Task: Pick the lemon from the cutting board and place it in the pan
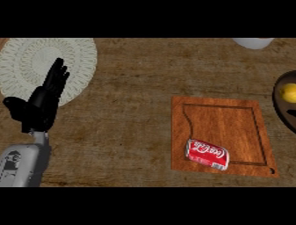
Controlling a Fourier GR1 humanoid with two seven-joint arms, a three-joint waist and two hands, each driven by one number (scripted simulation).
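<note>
The counter [131, 110] was a dark, mottled brown wood surface that filled nearly the whole head view, with a paler strip of lighter wood showing at the far left and far right edges. Nothing of the room beyond it was visible.

A round, cream, lace-patterned mat [30, 59] lay toward ten o'clock. A white object [252, 42] was cut off by the top edge at about one o'clock; what it was could not be told. A reddish-brown cutting board [222, 127] with a grooved border lay toward four o'clock, and a crushed red soda can [207, 154] rested on its near left part.

The lemon [293, 92] was a small, bright yellow, rounded fruit, lit paler on its upper left. It sat inside the dark pan [286, 118] at three o'clock, well apart from the board's surface. It looked almost round, so no long axis or pointing direction could be made out.

The left hand [41, 103] hung over the near edge of the mat at nine o'clock, its fingers straight and pointing toward twelve o'clock, released and holding nothing. The right hand's black fingers showed at the right edge, over the pan.
</note>
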